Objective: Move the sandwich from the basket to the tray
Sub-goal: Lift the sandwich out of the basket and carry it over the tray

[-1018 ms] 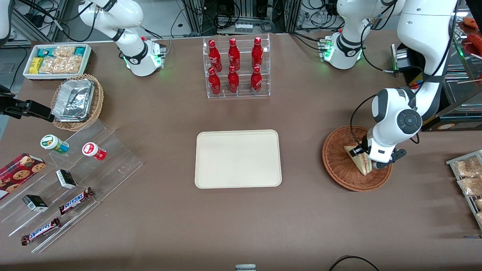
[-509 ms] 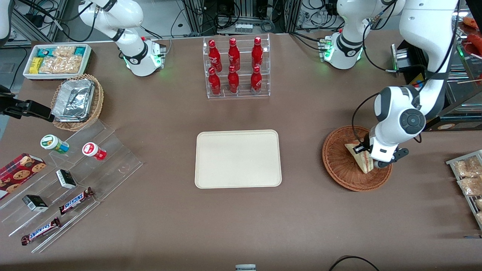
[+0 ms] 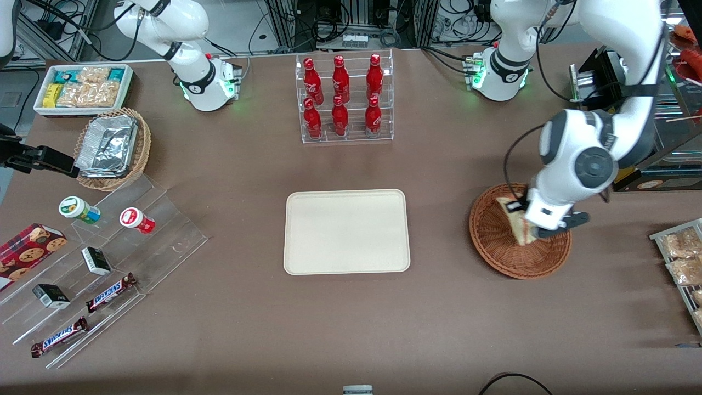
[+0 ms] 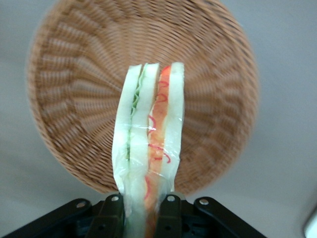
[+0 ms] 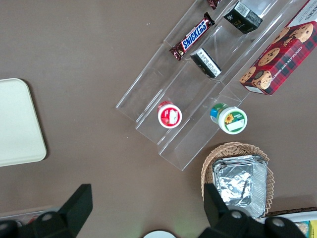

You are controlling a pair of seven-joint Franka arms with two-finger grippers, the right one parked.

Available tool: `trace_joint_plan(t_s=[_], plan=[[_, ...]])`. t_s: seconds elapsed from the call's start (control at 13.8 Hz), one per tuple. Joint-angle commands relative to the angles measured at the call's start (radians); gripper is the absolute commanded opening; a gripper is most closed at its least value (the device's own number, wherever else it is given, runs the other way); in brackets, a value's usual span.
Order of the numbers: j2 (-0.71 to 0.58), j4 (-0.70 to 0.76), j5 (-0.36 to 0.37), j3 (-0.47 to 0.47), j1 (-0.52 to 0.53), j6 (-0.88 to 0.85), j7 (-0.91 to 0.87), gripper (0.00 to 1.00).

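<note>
Sandwich (image 4: 148, 144) | clamped in hand (image 4: 140, 218) | above basket (image 4: 64, 99)

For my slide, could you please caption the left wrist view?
Gripper holding the wrapped sandwich above the wicker basket.

Brown table (image 3: 351, 318), tray (image 3: 346, 231), basket (image 3: 493, 241), bottle rack (image 3: 345, 99), foil-tray basket (image 3: 112, 148), claw (image 3: 527, 225) above.
</note>
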Motion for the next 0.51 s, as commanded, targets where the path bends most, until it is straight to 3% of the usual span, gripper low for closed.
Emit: trace_joint_plan(t_s=[0.0, 0.29, 0.44], plan=[[-0.023, 0.022, 0.008, 0.001, -0.130, -0.033, -0.006, 0.00], [0.032, 0.117, -0.009, 0.001, -0.273, -0.019, -0.012, 0.00], [0.105, 0.207, -0.053, 0.001, -0.336, -0.022, -0.033, 0.00]])
